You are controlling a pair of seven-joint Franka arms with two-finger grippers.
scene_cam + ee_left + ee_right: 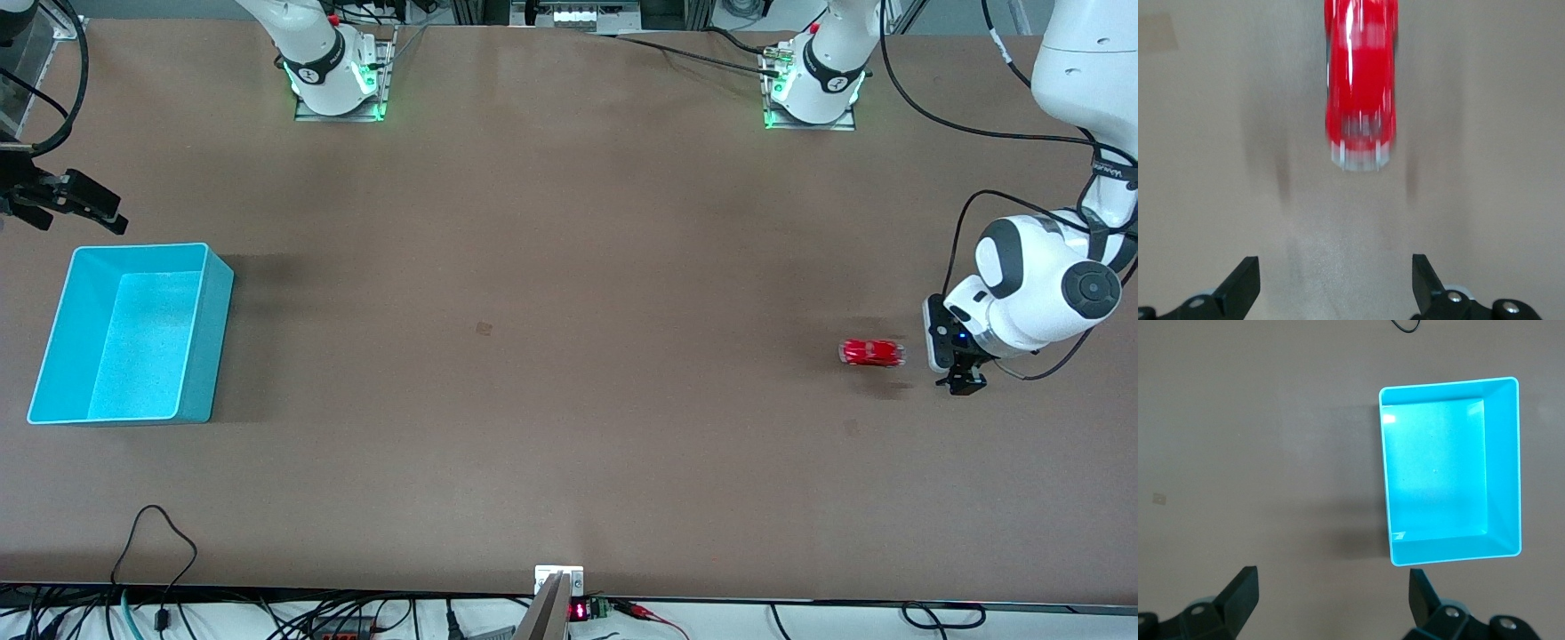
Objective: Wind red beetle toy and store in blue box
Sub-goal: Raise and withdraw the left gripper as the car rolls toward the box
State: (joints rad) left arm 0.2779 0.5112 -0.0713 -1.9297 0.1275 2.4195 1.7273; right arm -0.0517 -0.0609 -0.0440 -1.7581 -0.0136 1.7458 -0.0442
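The red beetle toy sits on the brown table toward the left arm's end, free of any grip, its rounded body lengthwise along the table's long run. In the left wrist view the little car looks smeared, with a pale silvery end facing the camera and clear table between it and the fingers. The left gripper hangs low just beside the toy, on the side toward the table's edge at that end, and its jaws stand wide apart with nothing between them; the two dark fingertips show bare tabletop in the gap. The blue box stands well apart from the toy at the right arm's end of the table, open top up, with nothing inside that I can see, its pale floor bright under the lights. From the right wrist view the box lies a little off from the fingers, not between them. The right gripper waits in the air near the box, over the strip of table farther from the front camera than the box, with its jaws spread wide and holding nothing.
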